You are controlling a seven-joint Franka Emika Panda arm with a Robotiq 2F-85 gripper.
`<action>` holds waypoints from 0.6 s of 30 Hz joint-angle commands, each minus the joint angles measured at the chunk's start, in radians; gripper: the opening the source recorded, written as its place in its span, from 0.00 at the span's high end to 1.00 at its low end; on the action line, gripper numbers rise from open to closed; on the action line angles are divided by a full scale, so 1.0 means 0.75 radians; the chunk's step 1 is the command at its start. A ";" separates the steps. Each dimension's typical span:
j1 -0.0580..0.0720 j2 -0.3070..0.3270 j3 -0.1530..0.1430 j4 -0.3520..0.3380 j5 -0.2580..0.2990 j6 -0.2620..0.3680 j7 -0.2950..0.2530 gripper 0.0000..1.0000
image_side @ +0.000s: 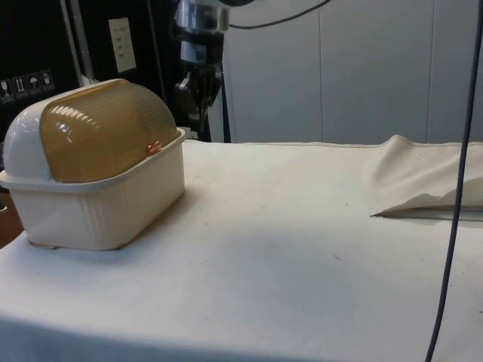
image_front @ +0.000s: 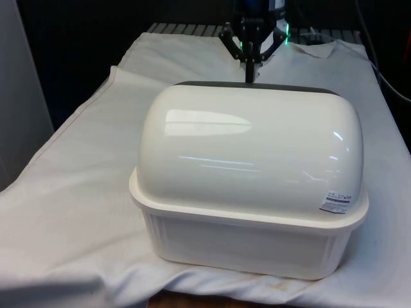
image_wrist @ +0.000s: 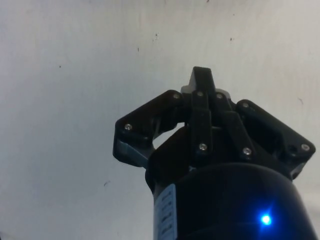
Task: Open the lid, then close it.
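The end effector [image_side: 198, 113], fingers pressed together and empty, hangs beyond the closed bread box [image_side: 98, 170]; it should hook the lid's small handle [image_side: 153, 147] squarely.

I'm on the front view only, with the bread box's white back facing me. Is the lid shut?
Observer: Yes. In the side view the amber roll lid is down on the bread box.
Operator: Is there a handle?
Observer: A small orange knob sits at the lid's lower edge, facing the arm.
Operator: Is the gripper on it?
Observer: No. The gripper hangs behind the box, apart from the knob.
Operator: Fingers?
Observer: The wrist view shows them closed together, holding nothing, above white cloth.
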 commanded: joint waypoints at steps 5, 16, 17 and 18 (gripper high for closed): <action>0.001 0.041 0.000 0.009 0.004 0.056 0.027 1.00; 0.001 0.155 -0.004 0.047 -0.001 0.175 0.081 1.00; 0.003 0.171 -0.004 0.060 -0.001 0.187 0.084 1.00; 0.003 0.177 -0.004 0.067 -0.001 0.192 0.084 1.00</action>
